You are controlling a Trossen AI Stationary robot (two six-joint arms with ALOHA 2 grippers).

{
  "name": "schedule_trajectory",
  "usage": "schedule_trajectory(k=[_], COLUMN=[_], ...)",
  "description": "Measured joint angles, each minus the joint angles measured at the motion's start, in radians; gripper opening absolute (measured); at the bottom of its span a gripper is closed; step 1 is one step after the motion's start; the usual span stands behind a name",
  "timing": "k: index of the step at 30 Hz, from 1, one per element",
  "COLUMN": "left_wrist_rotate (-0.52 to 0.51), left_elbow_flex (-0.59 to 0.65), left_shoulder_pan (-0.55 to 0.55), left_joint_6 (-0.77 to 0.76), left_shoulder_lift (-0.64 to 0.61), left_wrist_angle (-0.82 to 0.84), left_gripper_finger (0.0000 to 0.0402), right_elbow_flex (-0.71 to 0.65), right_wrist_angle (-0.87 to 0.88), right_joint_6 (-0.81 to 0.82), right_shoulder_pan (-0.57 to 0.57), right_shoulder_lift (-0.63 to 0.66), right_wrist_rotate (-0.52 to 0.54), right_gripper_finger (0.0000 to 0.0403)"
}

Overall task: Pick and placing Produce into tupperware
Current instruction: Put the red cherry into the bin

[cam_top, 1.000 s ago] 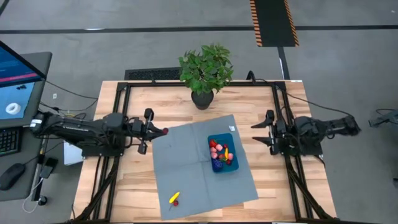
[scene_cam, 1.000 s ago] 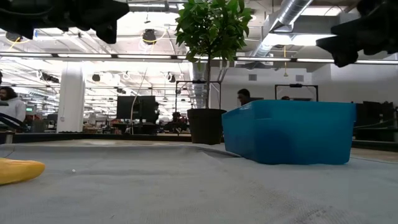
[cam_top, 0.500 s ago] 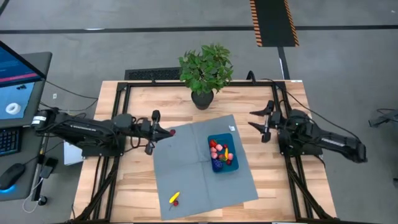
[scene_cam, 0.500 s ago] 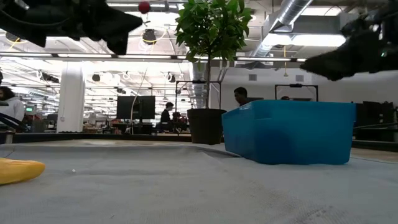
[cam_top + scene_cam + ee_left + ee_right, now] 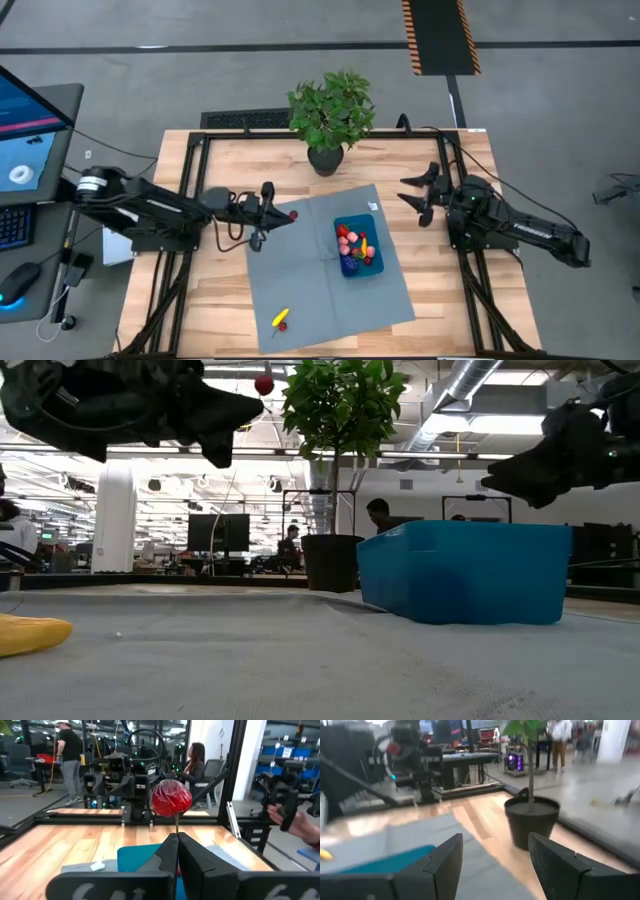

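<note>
The blue tupperware (image 5: 357, 218) stands on the grey mat (image 5: 300, 270) and holds several small pieces of produce, red, yellow and purple-blue. A yellow piece (image 5: 281, 318) and a small red one lie on the mat's near part. My left gripper (image 5: 275, 217) hangs over the mat's left edge, shut on a round red fruit (image 5: 171, 798). My right gripper (image 5: 415, 197) waits open and empty at the right of the mat, above the bare wood. My left gripper pinches the red fruit's thin stem (image 5: 176, 824) between its two fingertips. The fingers lie level and come from the table's left. The fruit sticks out just past and above the tips (image 5: 263, 384), lifted clear of the mat.
A potted plant (image 5: 330, 115) stands at the far middle of the table, behind the mat. Black frame rails (image 5: 190, 200) run along the table's left, right and far sides. People and desks show in the room beyond.
My left gripper has travelled toward the table's right edge and sunk a little, carrying the red fruit from beside the mat to over its left edge. My right gripper has swung a little toward the far edge and stayed open.
</note>
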State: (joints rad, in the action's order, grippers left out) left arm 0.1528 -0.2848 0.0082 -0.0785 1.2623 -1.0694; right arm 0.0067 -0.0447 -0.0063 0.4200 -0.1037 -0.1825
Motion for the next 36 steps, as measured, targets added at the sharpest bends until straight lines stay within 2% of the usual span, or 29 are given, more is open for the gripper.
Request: schedule_trajectory(k=[6, 13, 17, 19, 22, 27, 32, 36], left_wrist_rotate=[-0.003, 0.077, 0.071, 0.07, 0.044, -0.131, -0.08, -0.102], left_elbow_flex=[-0.065, -0.244, -0.354, -0.421, -0.522, -0.67, -0.738, -0.746], left_shoulder_pan=[0.0, -0.003, -0.014, -0.023, -0.035, -0.057, -0.075, -0.081], left_joint_6=[-0.071, -0.091, -0.092, -0.091, -0.089, -0.086, -0.063, -0.07], left_shoulder_lift=[0.15, 0.356, 0.436, 0.465, 0.499, 0.548, 0.59, 0.592], left_wrist_angle=[-0.046, -0.041, 0.003, 0.065, 0.259, 0.582, 0.661, 0.661], left_gripper_finger=[0.0, 0.0, 0.0, 0.0, 0.0, 0.0, 0.0, 0.0], right_elbow_flex=[0.0, 0.0, 0.0, 0.0, 0.0, -0.001, -0.001, -0.001], right_wrist_angle=[0.001, 0.001, 0.001, 0.001, 0.001, 0.001, 0.002, 0.002], right_joint_6=[0.187, 0.19, 0.19, 0.19, 0.19, 0.19, 0.19, 0.19], right_shoulder_pan=[-0.001, -0.001, -0.001, -0.001, -0.001, -0.001, -0.001, -0.001], right_shoulder_lift=[-0.001, -0.001, -0.001, -0.001, -0.001, -0.001, -0.001, -0.001], right_wrist_rotate=[0.0, 0.0, 0.0, 0.0, 0.0, 0.0, 0.0, 0.0], right_gripper_finger=[0.0249, 0.0249, 0.0249, 0.0249, 0.0249, 0.0249, 0.0249, 0.0249])
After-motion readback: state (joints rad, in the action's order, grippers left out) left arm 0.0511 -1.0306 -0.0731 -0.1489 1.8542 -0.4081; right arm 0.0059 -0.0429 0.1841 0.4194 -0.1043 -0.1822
